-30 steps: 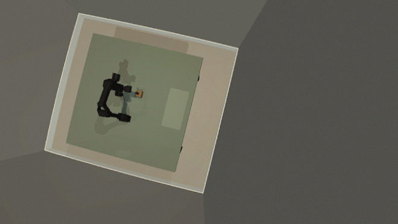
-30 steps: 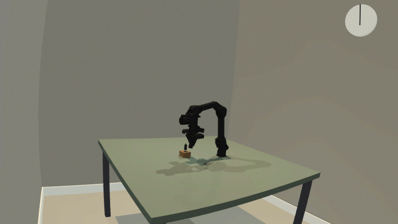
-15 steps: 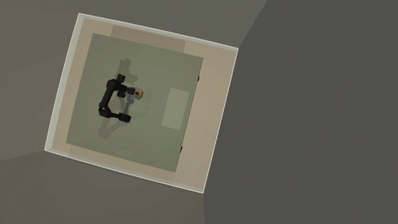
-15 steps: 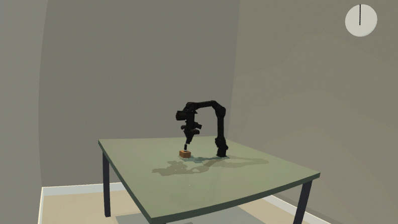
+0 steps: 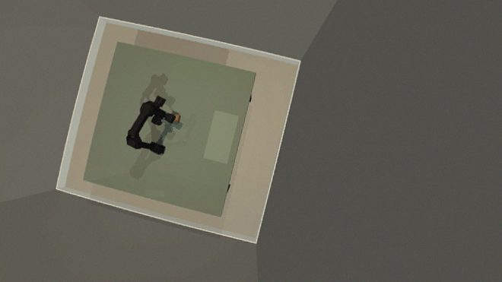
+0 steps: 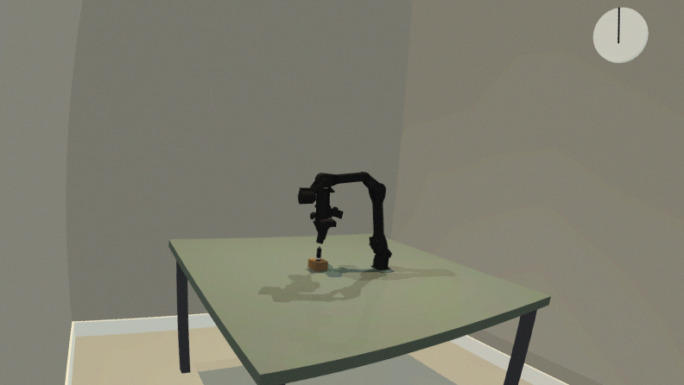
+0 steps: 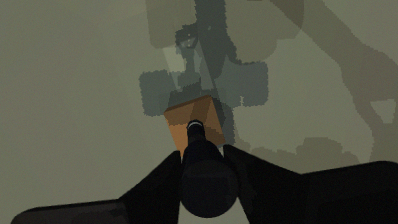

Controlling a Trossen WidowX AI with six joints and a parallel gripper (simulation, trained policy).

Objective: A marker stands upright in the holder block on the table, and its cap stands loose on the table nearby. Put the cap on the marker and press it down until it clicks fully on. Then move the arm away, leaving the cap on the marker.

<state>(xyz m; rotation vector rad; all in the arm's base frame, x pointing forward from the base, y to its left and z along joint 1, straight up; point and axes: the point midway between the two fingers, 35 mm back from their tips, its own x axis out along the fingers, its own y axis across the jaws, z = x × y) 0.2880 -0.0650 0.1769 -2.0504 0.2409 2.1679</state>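
Note:
The orange-brown holder block sits on the table. The dark marker stands upright in it, with a light tip on top in the exterior view. My gripper points down, shut on the dark cap, whose round end faces the wrist camera. The fingertips are just above the marker's tip, close to in line with it in the exterior view. In the wrist view the cap hides the marker's upper part, so I cannot tell whether the two touch.
The green table carries the black arm, whose base stands to the right of the block in the exterior view. A paler rectangle shows on the table top in the top view. Arm shadows fall around the block.

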